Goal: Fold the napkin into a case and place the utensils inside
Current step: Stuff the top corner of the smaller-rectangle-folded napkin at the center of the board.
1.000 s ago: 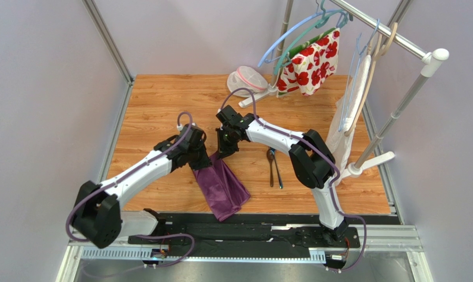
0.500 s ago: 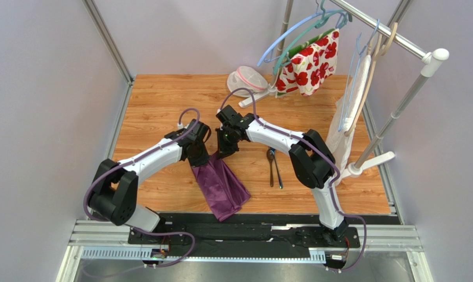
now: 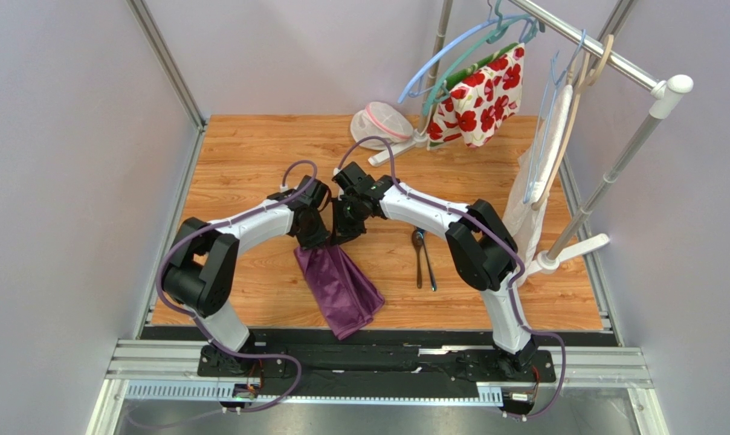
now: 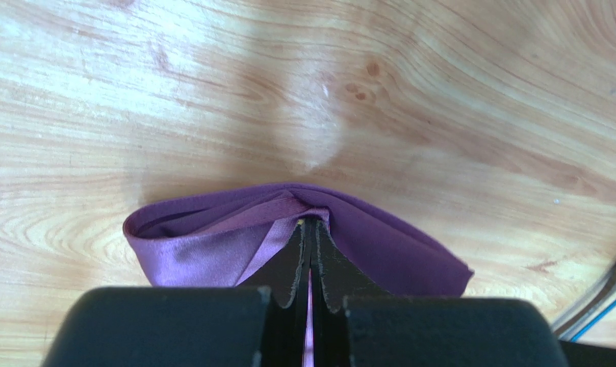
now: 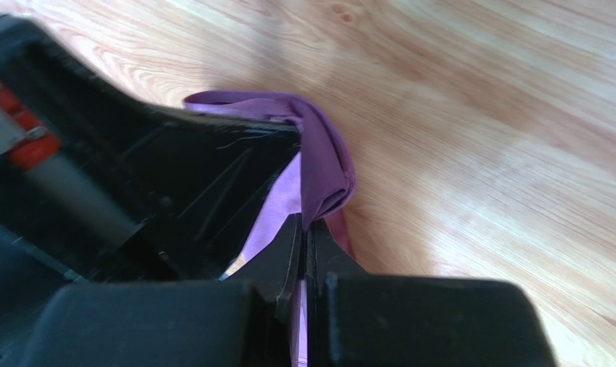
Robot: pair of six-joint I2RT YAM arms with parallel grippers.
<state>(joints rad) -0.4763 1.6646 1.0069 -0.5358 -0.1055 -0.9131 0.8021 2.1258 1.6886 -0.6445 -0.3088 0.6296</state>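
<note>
bright even overhead light, soft shadows, glare on the wood, right wrist foreground blurred

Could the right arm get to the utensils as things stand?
Not yet, probably: the right gripper is shut on the napkin and would have to let go first. Otherwise the way looks free: the utensils lie uncovered on the table beside that arm.

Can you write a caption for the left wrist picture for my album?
Left gripper shut on the bunched edge of the purple napkin, wooden table behind.
</note>
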